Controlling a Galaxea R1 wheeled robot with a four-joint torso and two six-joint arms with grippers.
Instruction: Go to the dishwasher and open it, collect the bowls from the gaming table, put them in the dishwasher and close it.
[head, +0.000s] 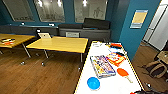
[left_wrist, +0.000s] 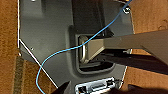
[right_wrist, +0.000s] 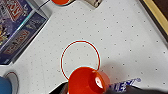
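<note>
A glossy round blue bowl (head: 93, 83) sits on the gaming table (head: 110, 83), whose smooth white top is speckled with dots. In the right wrist view an orange-red bowl (right_wrist: 87, 80) shows close up. Neither gripper's opening can be told.

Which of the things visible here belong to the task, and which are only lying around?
Belong to the task:
- blue bowl
- orange-red bowl
- gaming table, white top

Only lying around:
- purple board-game box
- orange board-game box
- orange paddle
- yellow desks
- laptop
- backpack on the floor
</note>
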